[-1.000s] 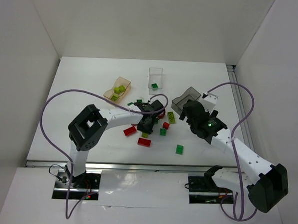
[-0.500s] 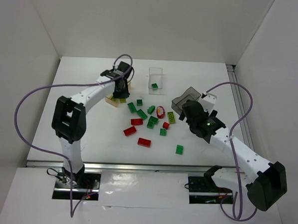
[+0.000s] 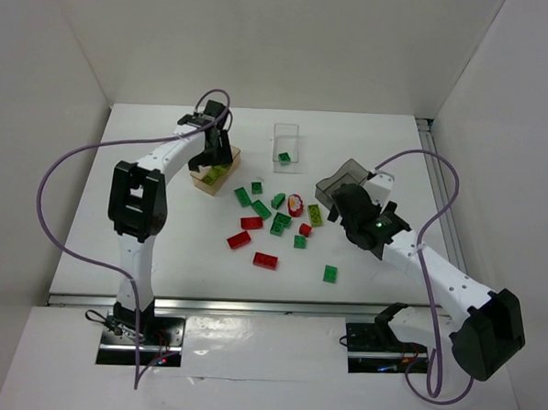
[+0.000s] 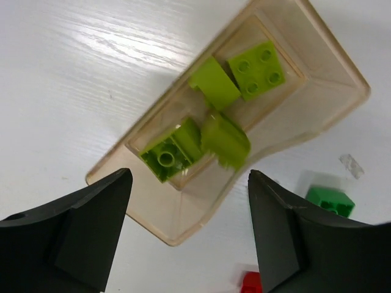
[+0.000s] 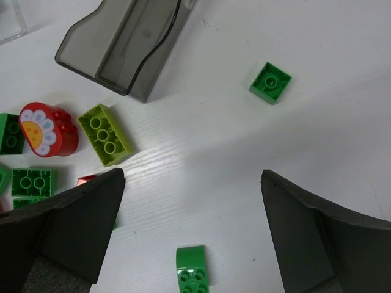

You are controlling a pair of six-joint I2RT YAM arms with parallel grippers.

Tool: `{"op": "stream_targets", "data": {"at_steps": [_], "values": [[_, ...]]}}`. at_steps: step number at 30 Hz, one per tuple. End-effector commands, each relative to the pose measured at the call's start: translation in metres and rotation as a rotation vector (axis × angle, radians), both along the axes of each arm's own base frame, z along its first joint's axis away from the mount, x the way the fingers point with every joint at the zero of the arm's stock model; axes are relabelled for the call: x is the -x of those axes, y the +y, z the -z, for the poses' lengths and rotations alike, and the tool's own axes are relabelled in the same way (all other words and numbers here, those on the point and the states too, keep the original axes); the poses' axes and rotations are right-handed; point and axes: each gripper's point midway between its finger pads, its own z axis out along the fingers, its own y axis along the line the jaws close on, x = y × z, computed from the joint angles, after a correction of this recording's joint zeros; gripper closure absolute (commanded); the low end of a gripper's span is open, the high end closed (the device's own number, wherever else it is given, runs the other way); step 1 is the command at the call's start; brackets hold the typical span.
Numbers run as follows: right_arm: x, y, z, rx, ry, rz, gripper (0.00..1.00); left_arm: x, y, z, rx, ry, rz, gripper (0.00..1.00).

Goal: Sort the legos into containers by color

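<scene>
Over the orange-tan box: a bouncing brick and a nudged container are the risks

Take the top view as your dial, with the loose pile (image 3: 280, 223) at its centre. The orange-tan box (image 3: 201, 185) sits at 10 o'clock, the clear box (image 3: 280, 132) at 12 and the smoky grey box (image 3: 333, 182) at 2. Your left gripper (image 4: 189, 176) hangs over the orange-tan box with its fingers spread and nothing between them. Yellow-green bricks (image 4: 255, 69) lie inside, and one blurred brick (image 4: 226, 140) looks to me as if it is not at rest. With nothing holding it, it could hop the low wall. That box looks light, so if you pull the left arm away low, a finger could clip the rim and shove or tip it, spilling sorted pieces.

Your right gripper (image 5: 190, 177) is spread wide and empty above bare table, with the smoky grey box at 11 o'clock in its wrist view. The nearest yellow-green brick (image 5: 105, 134) lies just beside a red flower piece (image 5: 46, 128) at its 9 o'clock. Close on it carelessly and you may drag both, or knock the grey box.

A single dark green brick (image 3: 284, 157) lies in the clear box, so colour mix-ups are the other hazard: check each brick against what its box holds before you let go
</scene>
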Motion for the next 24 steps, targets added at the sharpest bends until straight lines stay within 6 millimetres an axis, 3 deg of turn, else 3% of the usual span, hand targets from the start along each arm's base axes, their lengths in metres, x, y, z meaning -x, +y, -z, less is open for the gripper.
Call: {"op": "stream_targets", "data": {"at_steps": [1,3,5,6,7,8,14,16,17,19,21,24], "values": [[-0.005,0.004,-0.008,-0.006,-0.026,0.007,0.00,0.009,-0.033,-0.050,-0.001,-0.099,0.094,0.14],[-0.005,0.002,-0.009,0.000,-0.030,0.013,0.00,0.019,-0.057,-0.060,0.033,-0.130,0.161,0.19],[-0.004,-0.001,-0.009,-0.002,-0.039,0.028,0.00,0.041,-0.104,-0.066,0.122,-0.127,0.292,0.21],[-0.003,-0.001,-0.008,-0.006,-0.035,0.035,0.00,0.050,-0.118,-0.067,0.144,-0.118,0.331,0.21],[-0.003,-0.003,-0.011,-0.007,-0.048,0.041,0.00,0.068,-0.145,-0.061,0.182,-0.086,0.395,0.23],[-0.001,-0.004,-0.011,-0.009,-0.052,0.041,0.00,0.072,-0.157,-0.063,0.194,-0.095,0.410,0.23],[0.017,-0.024,-0.014,-0.024,-0.073,0.125,0.00,0.127,-0.254,-0.021,0.304,0.035,0.505,0.24],[0.027,-0.032,-0.017,-0.050,-0.089,0.164,0.00,0.123,-0.272,-0.022,0.309,0.011,0.480,0.23],[0.031,-0.036,-0.018,-0.051,-0.098,0.180,0.00,0.122,-0.279,-0.005,0.295,0.035,0.486,0.23],[0.041,-0.044,-0.024,-0.092,-0.129,0.215,0.00,0.121,-0.295,-0.005,0.329,0.039,0.487,0.18],[0.048,-0.050,-0.030,-0.137,-0.176,0.239,0.00,0.119,-0.300,0.009,0.307,0.045,0.487,0.14],[0.056,-0.055,-0.035,-0.176,-0.215,0.244,0.00,0.112,-0.308,0.012,0.298,0.021,0.489,0.14]]}}
